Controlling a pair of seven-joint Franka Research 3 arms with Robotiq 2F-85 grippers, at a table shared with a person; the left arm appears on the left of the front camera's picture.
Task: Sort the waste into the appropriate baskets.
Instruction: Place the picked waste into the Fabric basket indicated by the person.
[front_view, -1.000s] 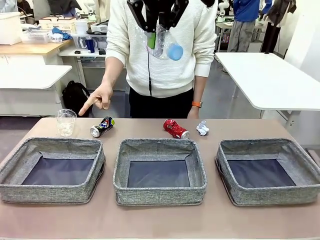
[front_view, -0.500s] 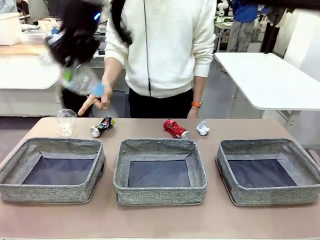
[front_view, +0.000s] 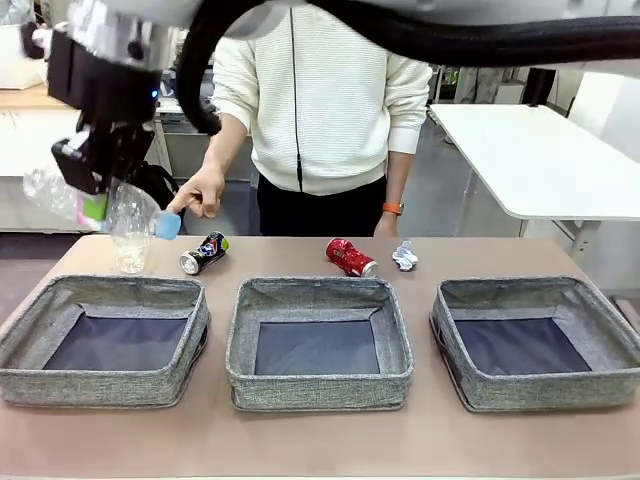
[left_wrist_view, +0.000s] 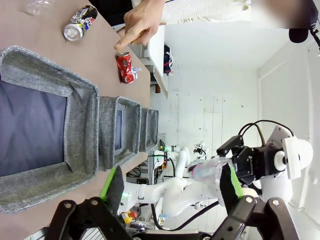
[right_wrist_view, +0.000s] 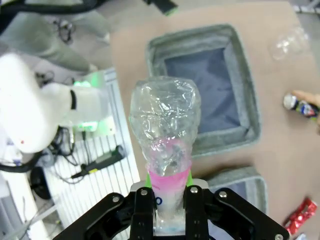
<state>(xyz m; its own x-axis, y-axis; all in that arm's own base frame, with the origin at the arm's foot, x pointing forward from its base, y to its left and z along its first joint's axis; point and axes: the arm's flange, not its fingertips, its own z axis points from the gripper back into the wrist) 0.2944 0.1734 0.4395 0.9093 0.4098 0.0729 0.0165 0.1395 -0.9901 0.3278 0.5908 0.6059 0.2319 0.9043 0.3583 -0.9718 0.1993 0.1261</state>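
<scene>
My right end effector (right_wrist_view: 169, 180) is clamped on the bottle (right_wrist_view: 162, 120); released beyond the left basket (front_view: 110, 292), it may topple the cup (front_view: 131, 252).

- Your brown table (front_view: 320, 445) carries left basket (front_view: 100, 388), middle basket (front_view: 320, 390) and right basket (front_view: 545, 392) in one row.
- Behind them you have clear cup (front_view: 131, 255), dark can (front_view: 204, 253), red can (front_view: 351, 258) and paper wad (front_view: 405, 257).
</scene>
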